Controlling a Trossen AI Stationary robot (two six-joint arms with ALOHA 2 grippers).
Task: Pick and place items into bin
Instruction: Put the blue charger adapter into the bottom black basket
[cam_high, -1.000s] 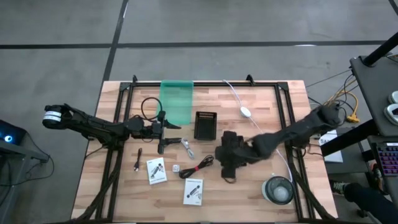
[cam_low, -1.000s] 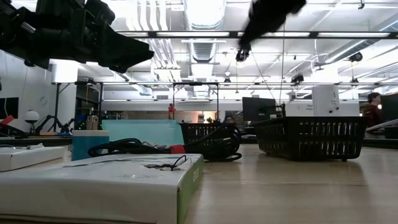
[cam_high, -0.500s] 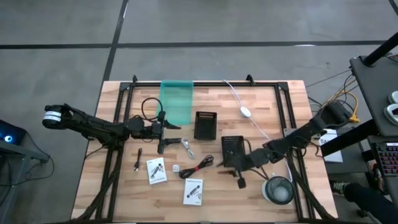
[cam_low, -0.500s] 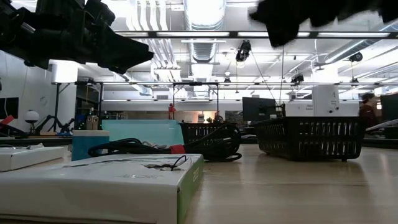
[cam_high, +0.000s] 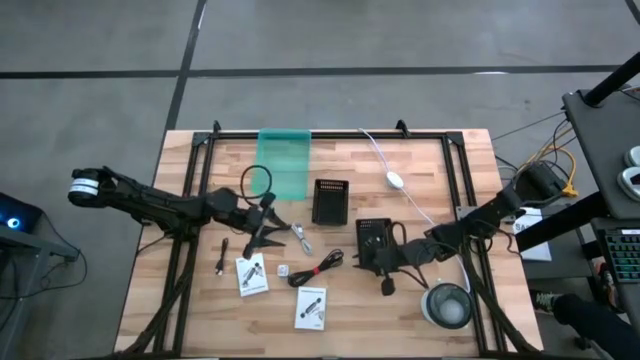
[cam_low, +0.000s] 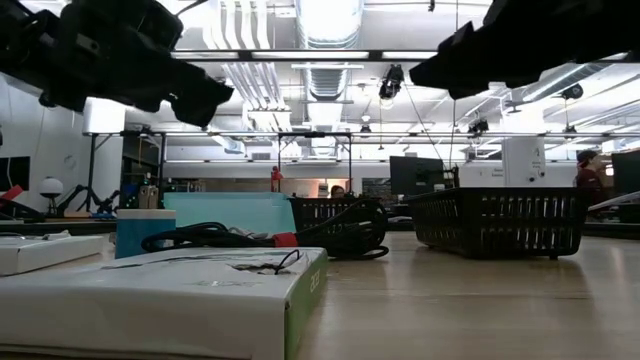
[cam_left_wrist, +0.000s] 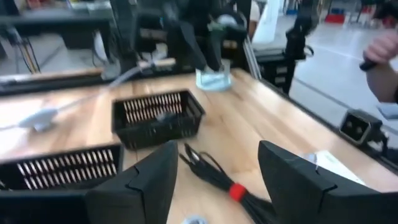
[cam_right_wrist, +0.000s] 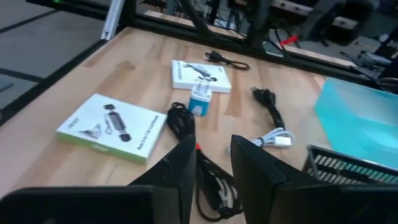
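Observation:
My left gripper (cam_high: 268, 232) is open and empty, pointing nearly level just short of the silvery piece (cam_high: 300, 237). In its wrist view the fingers (cam_left_wrist: 143, 186) stand wide apart above the red-black cable (cam_left_wrist: 231, 193). My right gripper (cam_high: 364, 262) hangs at the near edge of a black mesh basket (cam_high: 373, 238). Its fingers (cam_right_wrist: 180, 168) stand a little apart with nothing between them. Two white packets (cam_high: 252, 274) (cam_high: 311, 308), a white cube (cam_high: 282, 270), a thin black stick (cam_high: 221, 257) and the red-black cable (cam_high: 318, 268) lie flat on the table.
A teal-green bin (cam_high: 285, 160) stands at the far edge. A second black mesh basket (cam_high: 331, 202) stands mid-table. A white oval on a cord (cam_high: 395, 180) lies far right. A round clear container (cam_high: 447, 305) stands near right. Black frame rails (cam_high: 185, 250) run along the table's sides.
My left gripper has shifted a little toward the table's near right and swung its fingers toward the near side, still nearly level. My right gripper has drawn back from over the nearer mesh basket toward the table's near right and sunk slightly; the basket now shows uncovered.

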